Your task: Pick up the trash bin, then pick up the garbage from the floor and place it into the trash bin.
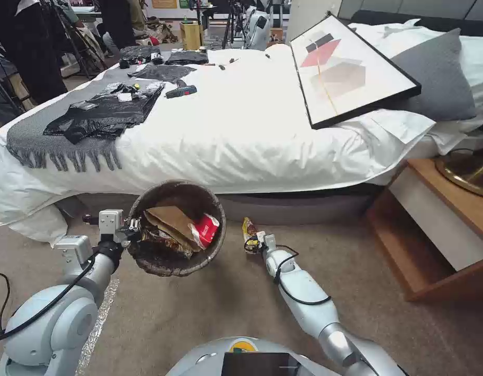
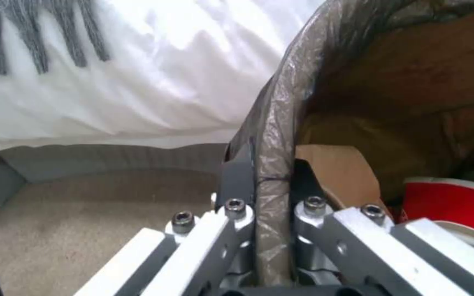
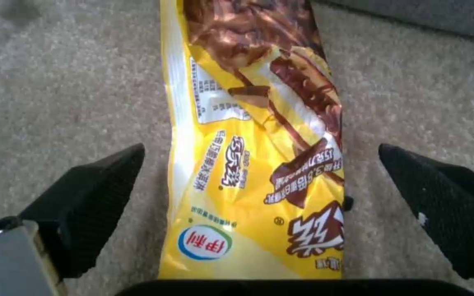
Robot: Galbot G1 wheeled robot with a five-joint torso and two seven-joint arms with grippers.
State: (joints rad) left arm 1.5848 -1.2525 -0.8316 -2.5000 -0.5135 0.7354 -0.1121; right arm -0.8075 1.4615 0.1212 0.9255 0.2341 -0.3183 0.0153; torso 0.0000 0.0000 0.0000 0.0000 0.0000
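The left end effector (image 2: 273, 197) is clamping the bag-lined rim of the trash bin (image 1: 177, 228), holding it off the carpet (image 1: 241, 308) with a tan paper bag (image 1: 171, 219) and red carton (image 1: 205, 230) inside. The right end effector (image 3: 259, 197) is hovering low with fingers (image 3: 91, 193) spread wide, the yellow snack wrapper (image 3: 259, 135) lying flat on the carpet between them, untouched.

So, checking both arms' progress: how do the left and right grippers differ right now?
The left gripper is shut on the trash bin rim, holding it off the carpet; the right gripper is open, fingers either side of the yellow wrapper lying on the floor. Left is raised, right is low. Both are beside the bed.
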